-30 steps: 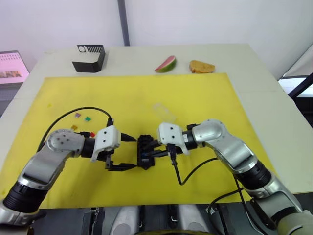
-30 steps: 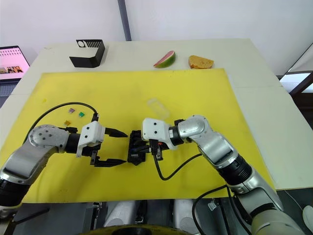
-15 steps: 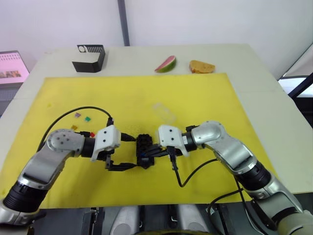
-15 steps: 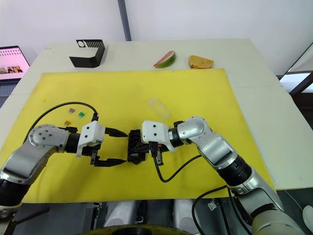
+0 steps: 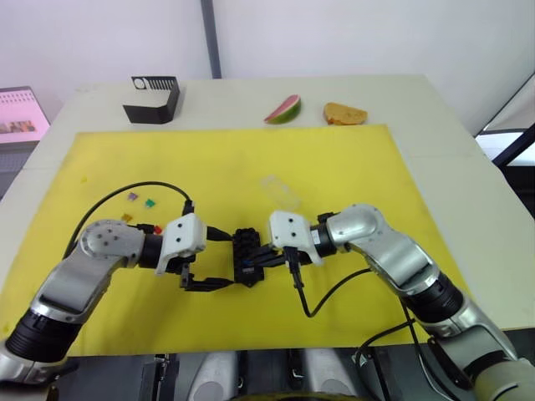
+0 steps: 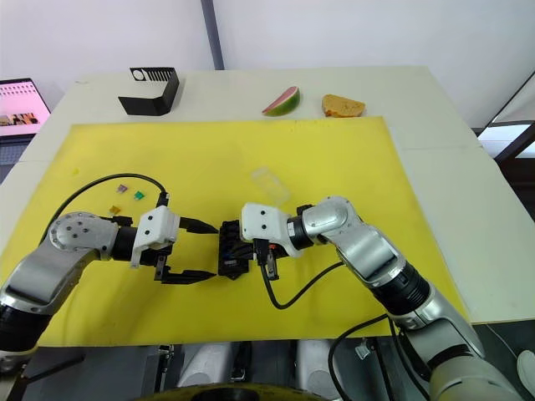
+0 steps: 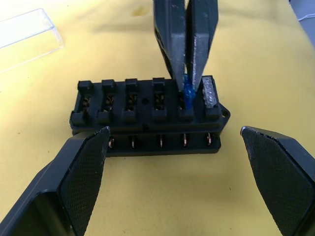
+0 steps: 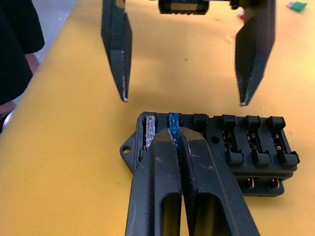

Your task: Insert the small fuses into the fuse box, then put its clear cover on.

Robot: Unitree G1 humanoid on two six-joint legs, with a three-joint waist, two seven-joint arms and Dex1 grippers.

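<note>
The black fuse box [image 5: 245,253] lies on the yellow mat between my two grippers. A grey fuse [image 8: 150,132] sits in its end slot. My right gripper [image 8: 176,135] is shut on a blue fuse [image 7: 188,91], whose lower end is in the slot next to the grey one. My left gripper [image 5: 224,261] stands open, its fingers [image 8: 118,54] spread just short of the box and touching nothing. Purple [image 5: 132,196], teal [image 5: 150,202], tan [image 5: 127,217] and red [image 5: 157,228] fuses lie loose by my left arm. The clear cover [image 5: 281,191] lies flat beyond the box.
A larger black box with a slotted side [image 5: 153,98] stands at the back left. A watermelon slice [image 5: 283,109] and a piece of bread [image 5: 344,114] lie behind the yellow mat [image 5: 359,167]. A screen [image 5: 21,113] sits at the far left.
My right gripper has closed slightly further on the blue fuse. The left arm has stayed put.
</note>
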